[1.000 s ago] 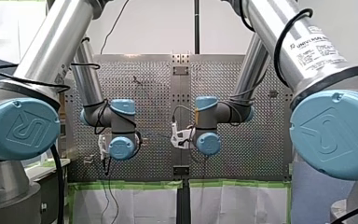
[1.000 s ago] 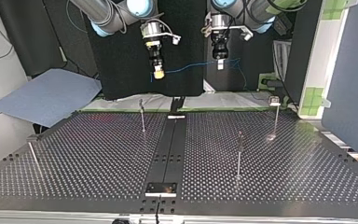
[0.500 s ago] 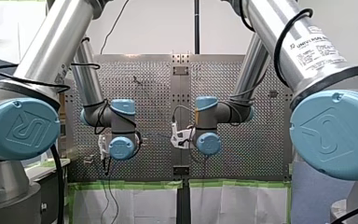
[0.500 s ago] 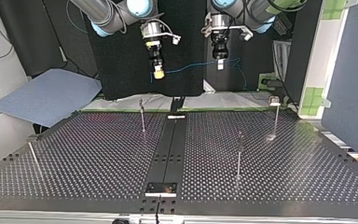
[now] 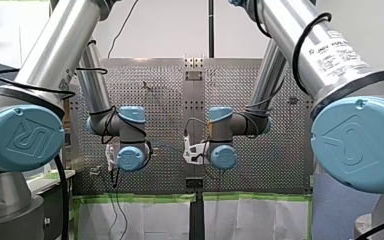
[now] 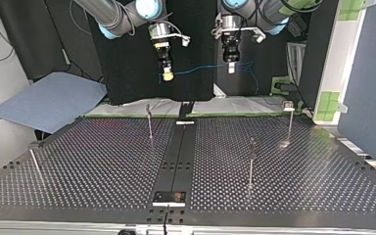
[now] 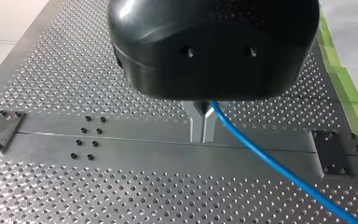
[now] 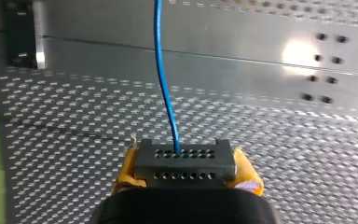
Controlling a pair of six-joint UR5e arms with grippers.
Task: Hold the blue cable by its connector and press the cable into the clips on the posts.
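Table [image 6: 103,161]: perforated, four upright posts [image 6: 250,164] standing well apart.
Right gripper [image 6: 167,76]: yellow pads [image 8: 248,173] clamped on the black connector [image 8: 185,164], raised above the table.
Blue cable [image 7: 270,163]: spans between both grippers, clear of every post.
Left gripper [image 7: 203,126]: metal fingers [image 7: 196,122] closed on this cable.

front view, near right | white label [image 5: 341,50] on my right arm [image 5: 280,25] | top line reads roughly "UNIVERSAL ROBOTS", the finer lines under it too small to read || front view, near | left joint cap [image 5: 22,137] and right joint cap [image 5: 355,142], both blue | raised UR logo on each || other views | nothing readable
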